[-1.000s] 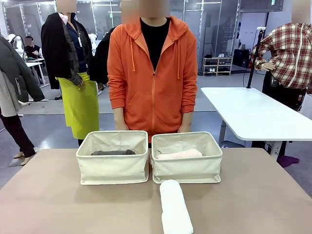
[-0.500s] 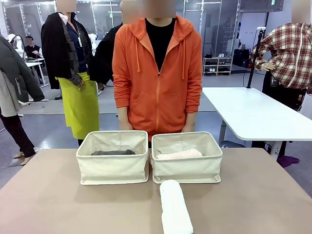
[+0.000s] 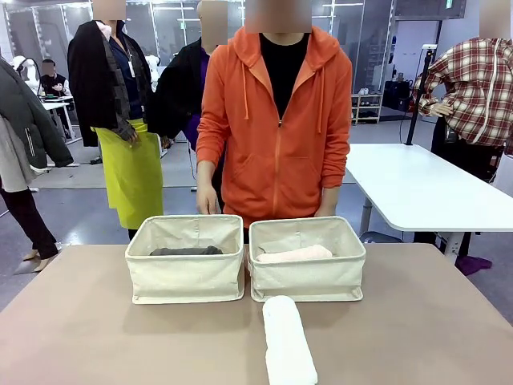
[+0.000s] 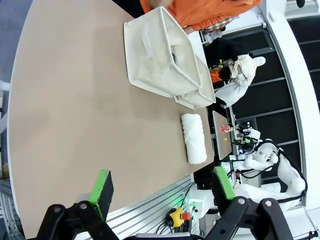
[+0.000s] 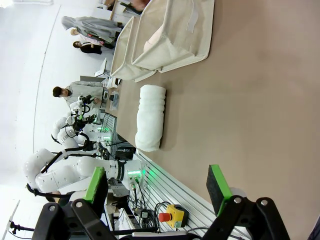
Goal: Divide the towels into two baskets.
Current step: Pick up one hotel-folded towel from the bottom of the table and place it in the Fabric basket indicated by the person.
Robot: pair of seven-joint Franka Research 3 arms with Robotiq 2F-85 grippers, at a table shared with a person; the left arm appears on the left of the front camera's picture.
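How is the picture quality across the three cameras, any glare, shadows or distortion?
Front view: even light, sharp; soft shadows at the foot of the baskets and beside the white towel. Left wrist view: wide-angle bends the table edge. Right wrist view: background washes out to white at upper left.

Person in orange hoodie (image 3: 276, 136) recorded as shifted rightward along the far edge of the table (image 3: 80, 321), now more behind the right basket (image 3: 307, 277). One hand (image 3: 207, 199) is in view above the left basket (image 3: 186, 281). A dark-jacketed person (image 3: 178, 88) is uncovered behind.
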